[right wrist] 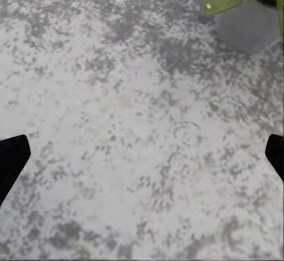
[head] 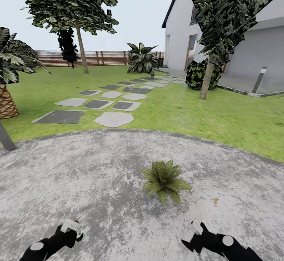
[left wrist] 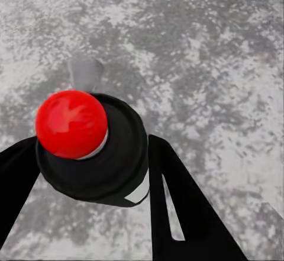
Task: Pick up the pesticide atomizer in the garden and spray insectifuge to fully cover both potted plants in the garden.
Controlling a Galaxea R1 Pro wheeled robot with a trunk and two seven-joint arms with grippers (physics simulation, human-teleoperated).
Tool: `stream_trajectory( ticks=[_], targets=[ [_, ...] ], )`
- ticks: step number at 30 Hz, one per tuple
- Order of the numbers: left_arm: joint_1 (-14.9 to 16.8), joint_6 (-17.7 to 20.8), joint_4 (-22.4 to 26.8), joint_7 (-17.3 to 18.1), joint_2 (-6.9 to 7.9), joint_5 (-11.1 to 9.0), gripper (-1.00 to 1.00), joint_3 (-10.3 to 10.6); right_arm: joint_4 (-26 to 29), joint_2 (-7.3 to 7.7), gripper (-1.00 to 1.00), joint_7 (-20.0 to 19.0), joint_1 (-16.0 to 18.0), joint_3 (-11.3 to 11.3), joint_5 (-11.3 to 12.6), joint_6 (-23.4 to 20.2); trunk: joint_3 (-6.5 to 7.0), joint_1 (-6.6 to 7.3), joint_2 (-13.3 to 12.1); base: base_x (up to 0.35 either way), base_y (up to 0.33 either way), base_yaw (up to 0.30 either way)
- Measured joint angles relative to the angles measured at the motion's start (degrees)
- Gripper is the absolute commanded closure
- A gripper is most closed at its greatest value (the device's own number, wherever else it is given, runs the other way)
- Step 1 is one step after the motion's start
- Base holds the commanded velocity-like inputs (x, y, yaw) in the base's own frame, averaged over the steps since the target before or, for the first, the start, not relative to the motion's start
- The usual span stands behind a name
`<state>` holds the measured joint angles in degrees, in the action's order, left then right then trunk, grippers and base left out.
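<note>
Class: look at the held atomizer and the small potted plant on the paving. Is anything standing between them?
Nothing visible does. The left gripper holds the pesticide atomizer, and only bare grey paving lies between it and the potted plant.

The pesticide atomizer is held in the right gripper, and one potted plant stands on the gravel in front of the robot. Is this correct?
Not quite. The pesticide atomizer sits between the fingers of the left gripper, as the left wrist view shows; the right gripper is open and empty. The potted plant does stand on the gravel ahead.
</note>
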<state>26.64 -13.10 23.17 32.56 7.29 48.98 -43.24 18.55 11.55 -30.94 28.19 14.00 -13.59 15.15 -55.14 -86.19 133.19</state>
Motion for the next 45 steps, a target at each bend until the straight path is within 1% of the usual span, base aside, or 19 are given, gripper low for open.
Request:
stream_trajectory(
  ticks=[2,3,4,6,7,10,11,12,13,14,16,18,27,28,29,31,34,42,45],
  targets=[
    [0.0,-2.5,-4.2,-7.9,-0.04,0.0,1.00,-0.1,-0.4,0.52,-1.00,1.4,0.0,-5.3,0.0,0.9,0.00,0.00,0.0,0.000,0.000,0.000],
    [0.0,-4.6,-7.1,-12.5,-0.04,0.1,1.00,-0.2,-0.5,0.85,-1.00,3.4,0.0,-8.5,-0.2,1.6,0.00,0.00,0.0,0.000,0.000,0.000],
    [0.0,-5.8,-8.9,-14.8,-0.02,-0.3,1.00,-0.4,-0.6,0.99,-1.00,5.2,-0.1,-10.3,-0.4,2.3,0.00,0.00,0.0,0.000,0.000,0.000],
    [-0.1,-8.0,-11.3,-18.0,0.00,-1.7,1.00,-1.1,-0.8,0.96,-1.00,10.1,-0.3,-13.3,-0.4,5.3,0.00,0.00,0.0,0.000,0.000,0.000],
    [-0.3,-9.0,-12.2,-19.4,0.10,-3.6,1.00,-1.4,-1.6,0.73,-1.00,14.8,-1.1,-15.2,-0.3,8.0,0.00,0.00,0.0,0.000,0.000,0.000],
    [-1.3,-10.1,-12.8,-20.7,0.38,-8.2,1.00,-1.6,-6.4,0.46,-1.00,25.7,-2.3,-17.1,-0.1,11.5,-0.01,0.00,0.0,0.000,0.000,0.000],
    [-1.9,-10.2,-12.8,-20.8,0.40,-8.9,1.00,-1.7,-8.0,0.44,-1.00,27.5,-2.4,-17.2,0.1,12.4,-0.01,0.00,0.0,0.000,0.000,0.000],
    [-2.8,-10.3,-12.8,-20.9,0.42,-9.4,1.00,-1.7,-10.3,0.47,-1.00,28.9,-2.6,-17.4,1.1,14.8,-0.01,0.00,0.0,0.000,0.000,0.000],
    [-3.2,-10.3,-12.8,-21.0,0.43,-9.7,1.00,-1.6,-11.9,0.46,-1.00,29.5,-2.7,-17.4,2.2,16.9,0.00,0.00,0.0,0.000,0.000,0.000],
    [-3.6,-10.4,-12.8,-21.0,0.44,-9.9,1.00,-1.6,-14.0,0.43,-1.00,30.0,-3.0,-17.5,4.2,19.8,-0.01,0.00,0.0,0.000,0.000,0.000],
    [-4.0,-10.4,-13.1,-21.0,0.45,-10.0,1.00,-1.6,-15.9,0.40,-1.00,30.3,-3.2,-17.5,7.1,22.5,0.00,0.00,0.0,0.000,0.000,0.000],
    [-4.8,-10.4,-13.3,-21.0,0.45,-10.0,1.00,-1.6,-16.6,0.40,-1.00,30.4,-3.3,-17.4,8.3,23.4,0.00,0.00,0.0,0.000,0.000,0.000],
    [-5.7,-10.3,-13.6,-21.0,0.24,-10.2,1.00,-1.6,-17.0,-0.51,-1.00,30.3,-3.6,-17.3,8.7,23.8,0.00,0.00,0.0,0.000,0.000,0.000],
    [-5.7,-10.3,-13.6,-21.0,0.25,-10.2,1.00,-1.6,-17.0,-0.81,-1.00,30.2,-3.6,-17.3,8.7,23.8,0.00,0.00,0.0,0.000,0.000,0.000],
    [-5.7,-10.3,-13.6,-21.0,0.41,-10.3,1.00,-1.7,-17.0,-2.19,-1.00,30.4,-3.7,-17.1,8.5,23.8,0.00,0.00,0.0,0.000,0.000,0.000],
    [-5.7,-10.3,-13.6,-21.0,0.23,-10.2,1.00,-1.5,-17.0,-3.44,-1.00,30.3,-4.3,-17.2,8.5,23.7,0.00,0.00,0.0,0.000,0.000,0.000],
    [-5.7,-10.3,-13.6,-21.0,0.19,-10.3,1.00,-1.5,-17.0,-4.07,-1.00,30.3,-6.3,-17.3,8.5,23.6,0.00,0.00,0.0,0.000,0.000,0.000],
    [-5.7,-10.3,-13.6,-21.0,0.10,-10.2,1.00,-1.5,-17.0,-5.71,-1.00,30.3,-6.9,-17.3,8.5,23.6,0.00,0.00,0.0,0.000,0.000,0.000],
    [-5.7,-10.3,-13.6,-21.0,0.05,-10.3,1.00,-1.6,-17.0,-6.01,-1.00,30.3,-6.9,-17.4,8.6,23.6,0.00,0.00,0.0,0.000,0.000,0.000]
  ],
)
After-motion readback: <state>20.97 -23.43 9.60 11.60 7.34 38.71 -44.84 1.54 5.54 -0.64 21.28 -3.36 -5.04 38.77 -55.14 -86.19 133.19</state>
